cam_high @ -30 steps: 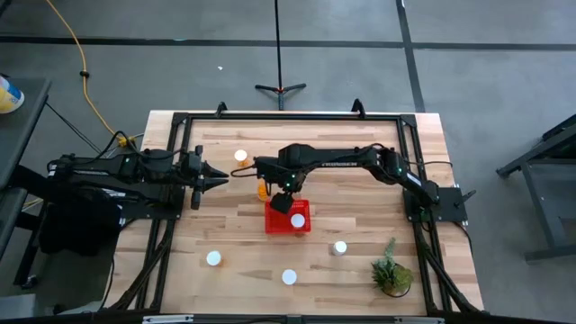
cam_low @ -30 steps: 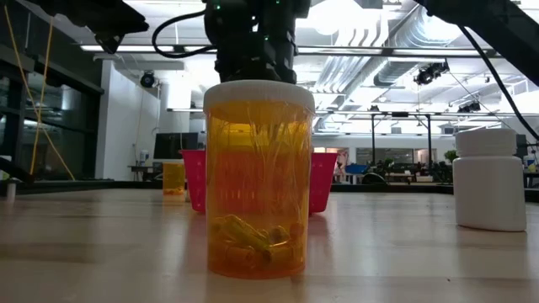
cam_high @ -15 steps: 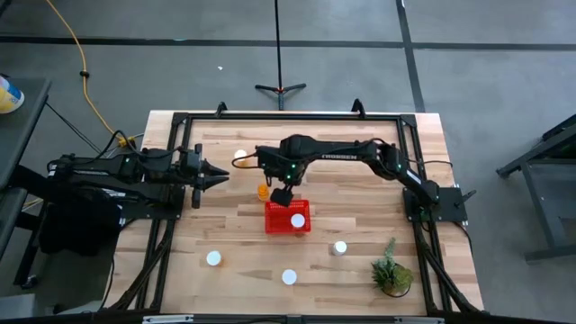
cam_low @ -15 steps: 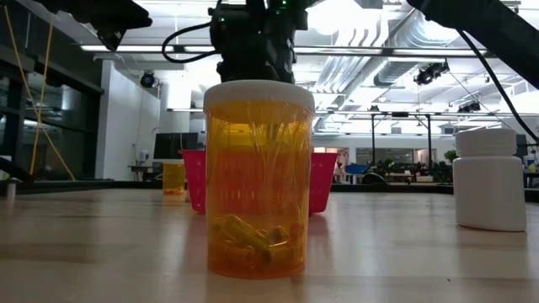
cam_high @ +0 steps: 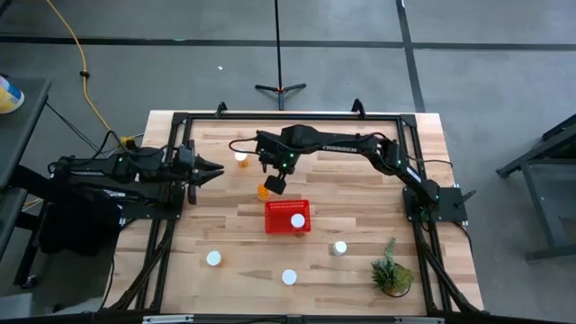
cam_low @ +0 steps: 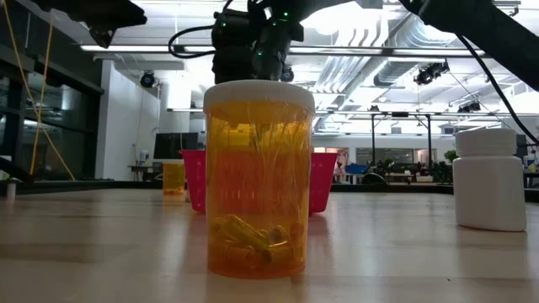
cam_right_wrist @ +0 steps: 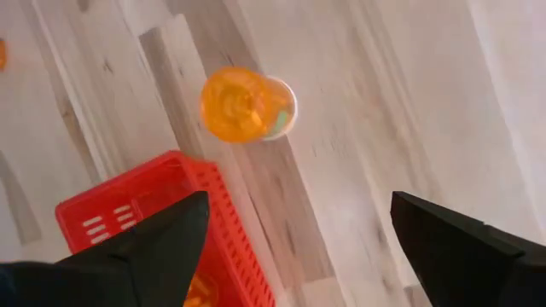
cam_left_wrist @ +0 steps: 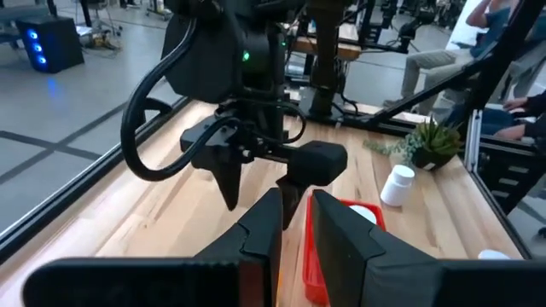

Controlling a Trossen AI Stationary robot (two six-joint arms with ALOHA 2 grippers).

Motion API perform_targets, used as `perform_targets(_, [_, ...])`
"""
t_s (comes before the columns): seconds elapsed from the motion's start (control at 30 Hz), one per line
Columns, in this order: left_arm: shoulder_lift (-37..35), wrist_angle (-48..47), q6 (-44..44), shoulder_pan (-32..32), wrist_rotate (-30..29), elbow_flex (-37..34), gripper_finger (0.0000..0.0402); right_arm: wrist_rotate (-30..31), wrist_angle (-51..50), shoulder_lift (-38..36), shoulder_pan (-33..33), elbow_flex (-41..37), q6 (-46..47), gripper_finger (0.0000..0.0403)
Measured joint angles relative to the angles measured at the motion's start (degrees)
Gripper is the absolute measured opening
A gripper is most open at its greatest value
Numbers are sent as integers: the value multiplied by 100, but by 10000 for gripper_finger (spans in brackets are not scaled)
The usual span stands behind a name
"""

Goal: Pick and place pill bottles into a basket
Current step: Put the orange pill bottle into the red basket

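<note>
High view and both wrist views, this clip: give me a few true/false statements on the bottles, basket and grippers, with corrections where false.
1. The basket holds one white-capped bottle. True.
2. The right gripper is shut on a bottle. False: its fingers are spread wide with nothing between them.
3. An orange bottle stands on the table just outside the basket. True.
4. The left gripper hovers over the plant. False: it waits at the table's left side, fingers nearly closed and empty.
5. All bottles are in the basket. False: several remain on the table.
</note>
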Motion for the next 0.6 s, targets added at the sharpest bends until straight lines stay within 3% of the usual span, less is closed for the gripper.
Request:
perform_targets(0.17, [4,-150,-2,0,-7,0,104,-313,473,81,6,3,106,356])
perform_targets(0.6, [4,-177,-46,0,-17,0,104,-449,779,442,55,2,143,356])
